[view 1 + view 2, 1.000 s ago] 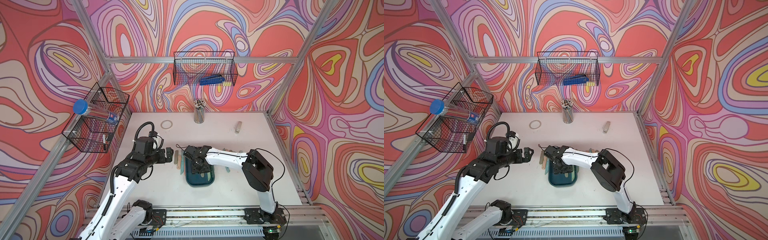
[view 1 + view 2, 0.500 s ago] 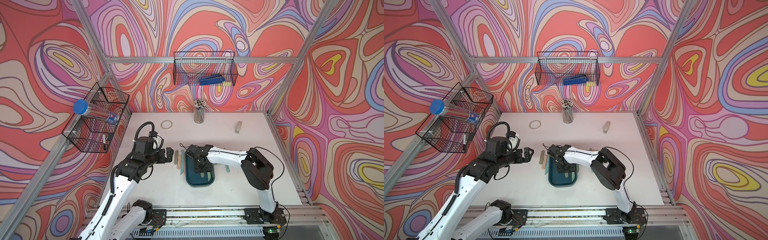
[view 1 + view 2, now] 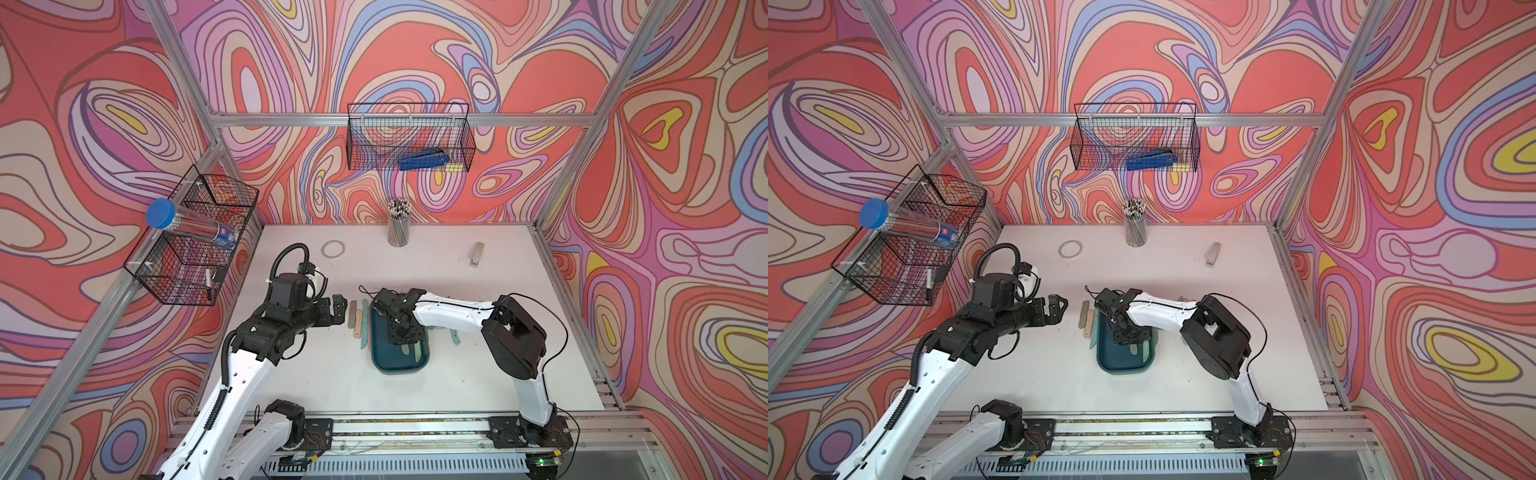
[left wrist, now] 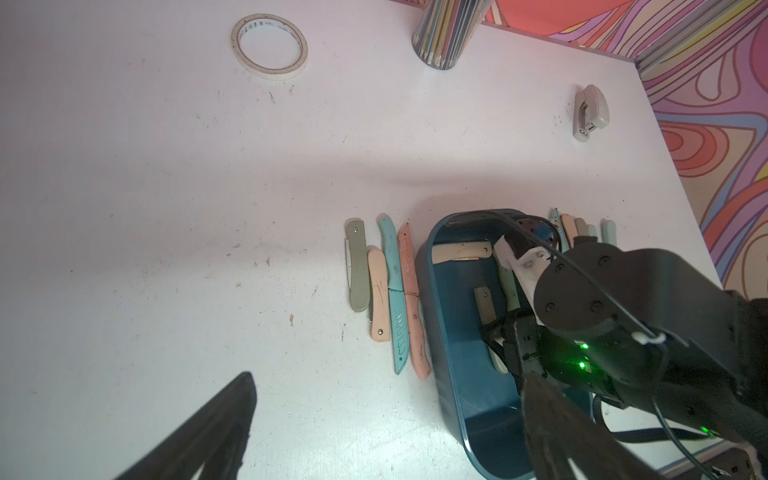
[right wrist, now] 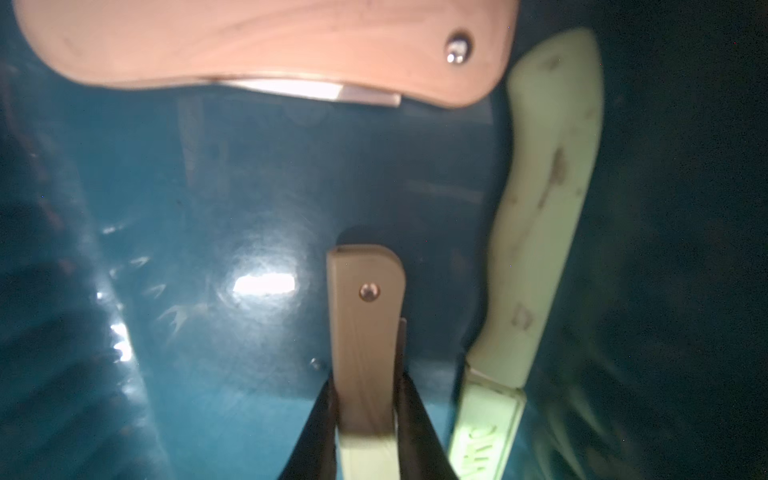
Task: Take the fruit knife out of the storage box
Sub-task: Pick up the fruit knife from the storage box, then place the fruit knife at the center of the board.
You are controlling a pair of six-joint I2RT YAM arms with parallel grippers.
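The left arm (image 3: 243, 376) stands up from the front rail (image 3: 415, 428) and bends at its black elbow (image 3: 266, 338), forearm about level. The left pincer (image 3: 340, 309) hangs in the air, jaws spread wide, its dark fingers (image 4: 216, 424) far apart in the wrist view. The right arm (image 3: 455, 316) bends at its own elbow (image 3: 515, 340) and reaches toward the left arm, wrist pitched down. The right pincer (image 5: 365, 399) presses both fingers (image 5: 320, 432) against the sides of a grey-beige fruit knife (image 5: 365, 316).

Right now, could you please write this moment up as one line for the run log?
stage: grasp | right end effector: shut on grey knife inside box | left end effector: open, apart from box
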